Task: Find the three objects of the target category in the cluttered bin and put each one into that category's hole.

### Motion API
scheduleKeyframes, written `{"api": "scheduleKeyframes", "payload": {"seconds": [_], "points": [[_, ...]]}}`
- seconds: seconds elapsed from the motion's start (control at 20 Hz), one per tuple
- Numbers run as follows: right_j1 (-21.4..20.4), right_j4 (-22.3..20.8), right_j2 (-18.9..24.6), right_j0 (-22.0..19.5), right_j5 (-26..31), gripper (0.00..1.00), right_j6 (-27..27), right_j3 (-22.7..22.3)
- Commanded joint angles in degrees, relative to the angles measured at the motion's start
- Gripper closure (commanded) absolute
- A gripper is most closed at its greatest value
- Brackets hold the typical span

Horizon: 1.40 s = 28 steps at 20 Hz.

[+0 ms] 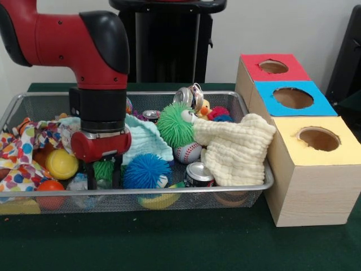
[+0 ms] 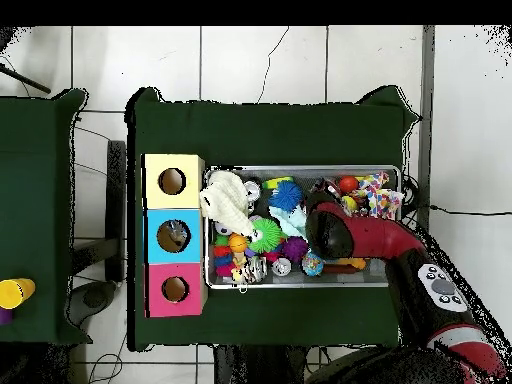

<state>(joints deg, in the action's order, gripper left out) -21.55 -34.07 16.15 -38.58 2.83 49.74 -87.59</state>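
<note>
Now my pincer (image 1: 104, 172) is down in the wire bin (image 1: 248, 107), open around a green spiky ball (image 1: 103, 168), beside the blue spiky ball (image 1: 145, 171).

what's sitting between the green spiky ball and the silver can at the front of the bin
In the front view, a white baseball with red stitching lies between the green spiky ball and the silver can, beside the cream waffle cloth.

Bin (image 1: 169, 94) left of boxes (image 1: 307, 164).
</note>
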Motion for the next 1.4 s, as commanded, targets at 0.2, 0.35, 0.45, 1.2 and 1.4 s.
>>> {"api": "scheduleKeyframes", "payload": {"seconds": [0.2,0.35,0.45,1.2,1.4], "points": [[4.87,1.76,-4.53,2.40,-2.29,0.00,13.05,0.89],[4.41,2.30,-4.67,2.60,-2.50,0.00,13.22,0.33],[4.23,2.44,-4.32,2.29,-2.79,0.00,13.21,0.01],[4.33,1.84,-3.28,0.33,-4.72,0.00,12.32,-1.32],[2.80,1.67,-2.02,-1.50,-2.57,0.00,11.31,-2.95]]}}
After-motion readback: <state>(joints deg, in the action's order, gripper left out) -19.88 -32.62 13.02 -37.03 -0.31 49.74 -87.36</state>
